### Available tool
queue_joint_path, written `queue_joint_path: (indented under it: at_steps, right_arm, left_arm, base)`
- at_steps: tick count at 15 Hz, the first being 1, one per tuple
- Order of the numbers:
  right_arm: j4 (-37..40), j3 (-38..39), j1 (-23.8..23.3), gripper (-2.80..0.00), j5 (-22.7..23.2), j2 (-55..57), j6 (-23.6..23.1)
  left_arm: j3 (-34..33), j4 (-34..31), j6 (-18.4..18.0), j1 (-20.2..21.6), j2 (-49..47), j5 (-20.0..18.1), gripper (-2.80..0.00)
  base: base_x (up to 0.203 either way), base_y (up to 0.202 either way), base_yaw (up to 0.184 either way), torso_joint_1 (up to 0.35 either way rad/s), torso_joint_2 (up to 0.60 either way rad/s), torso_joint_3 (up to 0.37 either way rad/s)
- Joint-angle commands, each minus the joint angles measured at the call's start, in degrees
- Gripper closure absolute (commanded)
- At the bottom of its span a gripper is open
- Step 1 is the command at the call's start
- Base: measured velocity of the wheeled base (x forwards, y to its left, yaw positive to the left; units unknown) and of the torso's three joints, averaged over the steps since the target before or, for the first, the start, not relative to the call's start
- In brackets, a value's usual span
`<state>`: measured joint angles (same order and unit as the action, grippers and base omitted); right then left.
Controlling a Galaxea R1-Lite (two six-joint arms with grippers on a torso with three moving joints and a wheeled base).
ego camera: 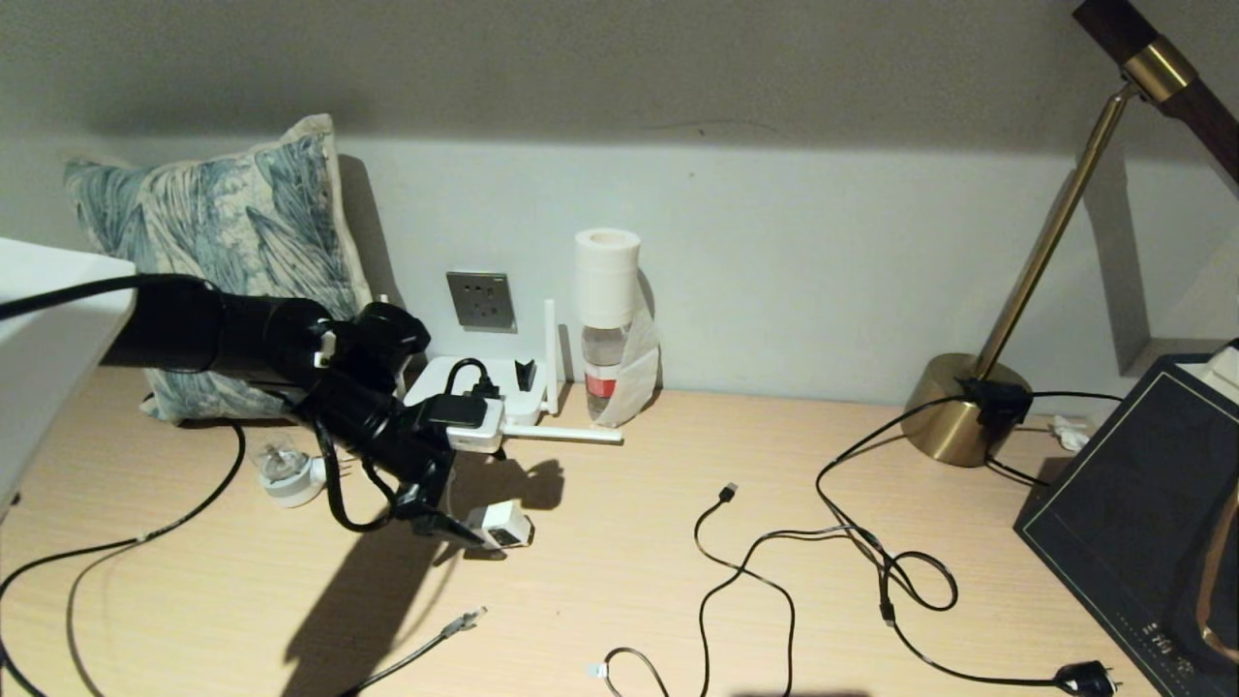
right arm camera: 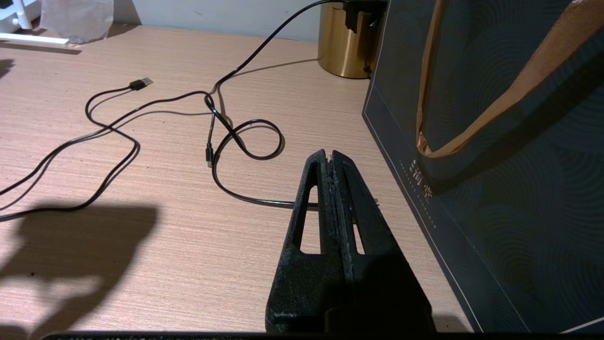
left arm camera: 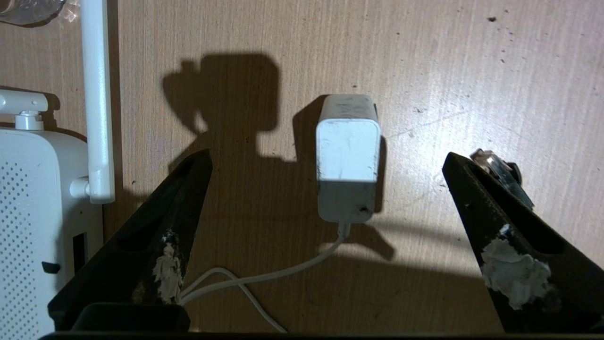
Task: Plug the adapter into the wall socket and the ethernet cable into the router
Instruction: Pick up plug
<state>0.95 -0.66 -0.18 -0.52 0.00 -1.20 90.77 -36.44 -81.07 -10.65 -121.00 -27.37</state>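
We see a wooden desk (ego camera: pixel 619 581) against a pale wall. On the left, a leafy pillow (ego camera: pixel 223 242) leans there. Our left gripper (left arm camera: pixel 325 160) hangs wide open over the adapter (left arm camera: pixel 348 156), which lies on the desk near the router (ego camera: pixel 465 382). The socket (ego camera: pixel 481 299) sits on the wall above. The ethernet cable (ego camera: pixel 426 649) lies near the front. On the right, our right gripper (right arm camera: pixel 330 163) is closed, holding nothing, beside a dark bag (right arm camera: pixel 495 165).

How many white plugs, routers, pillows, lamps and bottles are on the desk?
White plugs: 2, the adapter and the round plug
Routers: 1, the router
Pillows: 1, the pillow
Lamps: 1, the lamp
Bottles: 1, the bottle
Total: 6
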Motion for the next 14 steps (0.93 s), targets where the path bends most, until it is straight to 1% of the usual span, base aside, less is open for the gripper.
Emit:
queue_joint_path:
  at_steps: [1,3,12,14]
  right_arm:
    - [0.0,0.0,0.0,0.0,0.0,0.0,0.0]
    - [0.0,0.0,0.0,0.0,0.0,0.0,0.0]
    - [0.0,0.0,0.0,0.0,0.0,0.0,0.0]
    - [0.0,0.0,0.0,0.0,0.0,0.0,0.0]
  left_arm:
    - [1.3,-0.2,0.1,-0.1,-1.7,-0.1,-2.8]
    - [2.1,-0.5,0.2,-0.1,-2.3,0.0,-2.8]
    - [1.2,-1.0,0.5,-1.1,-3.4,0.3,-2.8]
    - [1.2,-1.0,0.6,-1.2,-4.2,1.2,-2.8]
  base:
    - [0.0,0.0,0.0,0.0,0.0,0.0]
    - [0.0,0.0,0.0,0.0,0.0,0.0]
    - [0.0,0.0,0.0,0.0,0.0,0.0]
    - [0.0,0.0,0.0,0.0,0.0,0.0]
